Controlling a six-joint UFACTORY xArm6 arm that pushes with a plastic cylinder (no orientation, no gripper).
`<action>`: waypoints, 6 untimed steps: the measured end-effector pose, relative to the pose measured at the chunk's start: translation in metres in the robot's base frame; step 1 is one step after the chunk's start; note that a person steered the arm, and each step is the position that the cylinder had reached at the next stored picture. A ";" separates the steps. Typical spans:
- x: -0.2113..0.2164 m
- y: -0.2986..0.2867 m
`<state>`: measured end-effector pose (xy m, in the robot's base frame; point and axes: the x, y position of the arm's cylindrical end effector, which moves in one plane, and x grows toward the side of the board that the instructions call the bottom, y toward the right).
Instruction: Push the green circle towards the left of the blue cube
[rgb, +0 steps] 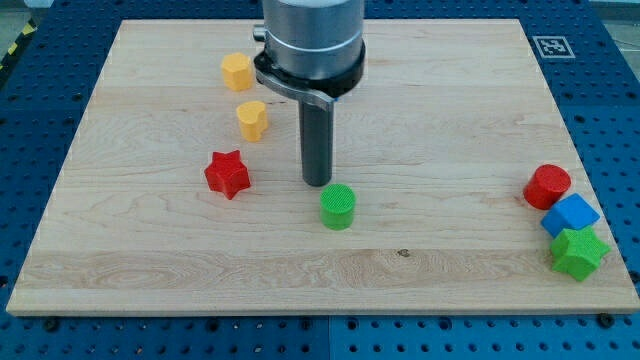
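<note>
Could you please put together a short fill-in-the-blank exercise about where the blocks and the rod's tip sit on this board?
1. My tip stands just above the ____ circle block, towards the view's top.
2. The red star block lies to the view's ____ of my tip.
3. The blue cube block sits between the red cylinder block and the green ____ block.
4. The two ____ blocks lie near the wooden board's top left.

Missing words: green; left; star; yellow

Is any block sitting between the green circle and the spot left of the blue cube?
No. My tip sits just above-left of the green circle; bare board runs rightward to the blue cube, flanked by the red cylinder and green star.
</note>
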<state>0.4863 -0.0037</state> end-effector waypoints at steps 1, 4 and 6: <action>0.006 0.001; 0.036 -0.003; 0.041 0.015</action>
